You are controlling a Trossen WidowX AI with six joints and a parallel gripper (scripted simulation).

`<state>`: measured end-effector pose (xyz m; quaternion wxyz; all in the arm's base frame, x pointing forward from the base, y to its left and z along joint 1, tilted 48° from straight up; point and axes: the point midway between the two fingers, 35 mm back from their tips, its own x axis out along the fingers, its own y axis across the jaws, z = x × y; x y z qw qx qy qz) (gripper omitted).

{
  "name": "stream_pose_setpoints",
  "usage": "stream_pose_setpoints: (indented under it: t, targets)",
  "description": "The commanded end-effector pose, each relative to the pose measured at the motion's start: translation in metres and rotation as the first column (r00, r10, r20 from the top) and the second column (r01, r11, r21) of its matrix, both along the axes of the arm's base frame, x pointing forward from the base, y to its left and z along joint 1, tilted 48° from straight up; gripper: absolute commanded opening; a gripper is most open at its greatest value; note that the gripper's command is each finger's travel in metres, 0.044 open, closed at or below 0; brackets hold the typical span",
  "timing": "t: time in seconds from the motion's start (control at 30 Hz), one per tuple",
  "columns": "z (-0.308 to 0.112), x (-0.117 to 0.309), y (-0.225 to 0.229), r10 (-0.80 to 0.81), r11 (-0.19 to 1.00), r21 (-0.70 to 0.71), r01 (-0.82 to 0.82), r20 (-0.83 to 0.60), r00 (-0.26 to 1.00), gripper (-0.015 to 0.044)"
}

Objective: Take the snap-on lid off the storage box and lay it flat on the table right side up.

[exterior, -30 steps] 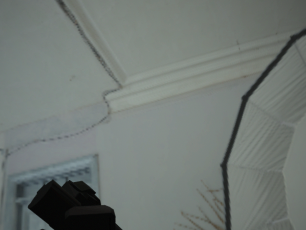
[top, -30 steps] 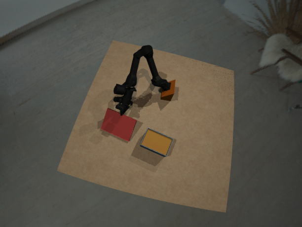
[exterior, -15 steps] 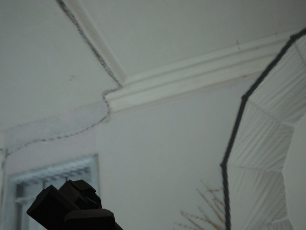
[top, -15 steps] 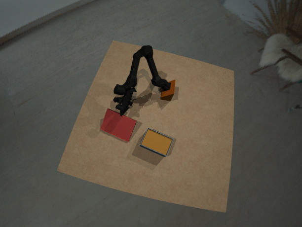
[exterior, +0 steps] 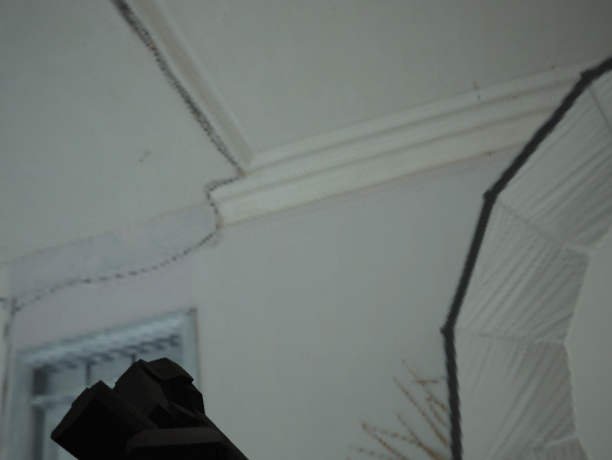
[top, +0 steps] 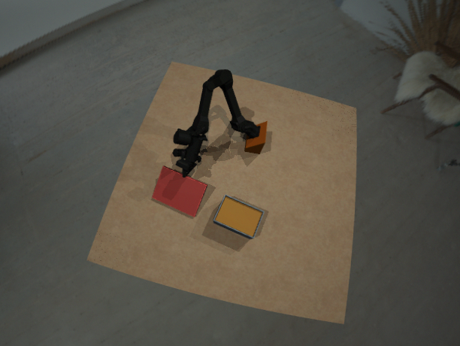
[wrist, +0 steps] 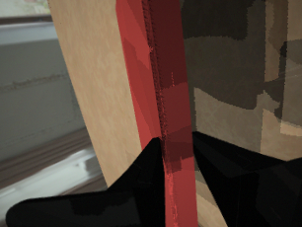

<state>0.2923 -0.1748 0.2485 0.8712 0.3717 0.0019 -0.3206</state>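
Observation:
The red lid [top: 177, 195] [wrist: 174, 111] is off the box, at the left of the table in the top view. Its flat red face shows there. My gripper [top: 185, 174] [wrist: 175, 141] is shut on one long edge of the lid. The lid looks low over the table, with a narrow shadow along its near edge and a wider one at its right. I cannot tell whether it touches the table. The storage box [top: 233, 229] stands open to the right of the lid, with a grey-blue rim and an orange-yellow inside. The fingertips and lid are not seen in the exterior view.
An orange block [top: 261, 140] stands at the arm's base, toward the back of the table [top: 301, 244]. A dark part of the arm [exterior: 160, 400] fills the bottom left of the exterior view. The table's left edge is beyond the lid.

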Motion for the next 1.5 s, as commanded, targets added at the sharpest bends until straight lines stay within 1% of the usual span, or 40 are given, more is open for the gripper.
stream_pose_setpoints:
  t: [0.0, 0.73, 0.77, 1.07, 1.1, 1.13, 1.33, 1.47]
  targets:
    - [-0.011, -0.002, -0.008, -0.026, 1.000, 0.011, 0.026, -0.024, 0.999, 0.0000]
    - [-0.023, -0.001, -0.022, -0.026, 1.000, 0.010, 0.026, -0.024, 0.999, 0.0000]
    - [-0.012, 0.000, -0.016, -0.014, 1.000, 0.003, 0.014, -0.006, 1.000, 0.0026]
    - [-0.010, 0.000, -0.015, -0.026, 1.000, 0.010, 0.026, -0.024, 0.999, 0.0263]
    - [-0.010, 0.000, -0.015, -0.026, 1.000, 0.010, 0.026, -0.024, 0.999, 0.0275]
    - [-0.010, 0.000, -0.015, -0.026, 1.000, 0.010, 0.026, -0.024, 0.999, 0.0275]
    - [-0.013, -0.011, -0.014, -0.026, 1.000, 0.010, 0.026, -0.024, 0.999, 0.0432]
    - [-0.015, -0.019, -0.013, -0.026, 1.000, 0.010, 0.026, -0.025, 0.999, 0.0440]
